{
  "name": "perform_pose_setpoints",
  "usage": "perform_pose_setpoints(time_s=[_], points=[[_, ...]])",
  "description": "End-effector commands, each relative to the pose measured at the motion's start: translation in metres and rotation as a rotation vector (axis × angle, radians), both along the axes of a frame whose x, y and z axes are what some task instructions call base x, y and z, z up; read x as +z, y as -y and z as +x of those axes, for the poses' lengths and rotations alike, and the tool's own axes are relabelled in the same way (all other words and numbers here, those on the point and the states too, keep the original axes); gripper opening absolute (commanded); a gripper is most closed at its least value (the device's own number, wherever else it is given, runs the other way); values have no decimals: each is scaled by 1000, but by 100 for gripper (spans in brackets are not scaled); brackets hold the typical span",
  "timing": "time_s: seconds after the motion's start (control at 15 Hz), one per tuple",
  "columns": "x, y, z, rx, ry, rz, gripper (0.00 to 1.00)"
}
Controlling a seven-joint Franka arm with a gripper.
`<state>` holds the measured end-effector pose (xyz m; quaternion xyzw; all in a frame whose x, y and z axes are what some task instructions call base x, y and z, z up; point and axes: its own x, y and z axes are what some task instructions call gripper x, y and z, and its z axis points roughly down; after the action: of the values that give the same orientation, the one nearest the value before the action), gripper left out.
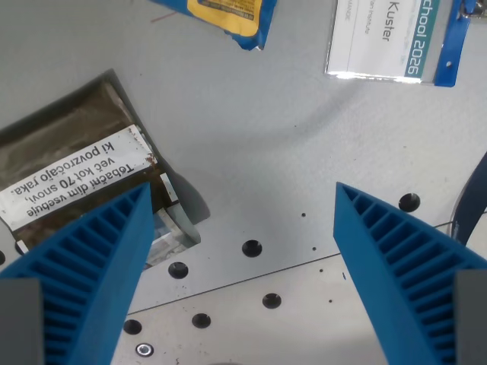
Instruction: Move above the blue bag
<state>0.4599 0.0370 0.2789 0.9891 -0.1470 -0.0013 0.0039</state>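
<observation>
Ribbed blue fingers [84, 266] of the end effector [242, 199] spread wide and empty, pointing down at the grey desk [251, 144]. At 12 o'clock the blue bag [228, 15] lies cut by the frame edge; at 9 o'clock, a brown pouch [72, 163]; at 1 o'clock, a name badge [380, 38].
</observation>
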Motion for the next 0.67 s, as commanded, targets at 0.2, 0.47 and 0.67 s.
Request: perform_pose_setpoints(time_s=[0.2, 0.47, 0.67], points=[[-4, 0, 4, 129, 10, 0, 100], [-10, -2, 10, 254, 12, -5, 100], [-16, -3, 15, 354, 5, -10, 100]])
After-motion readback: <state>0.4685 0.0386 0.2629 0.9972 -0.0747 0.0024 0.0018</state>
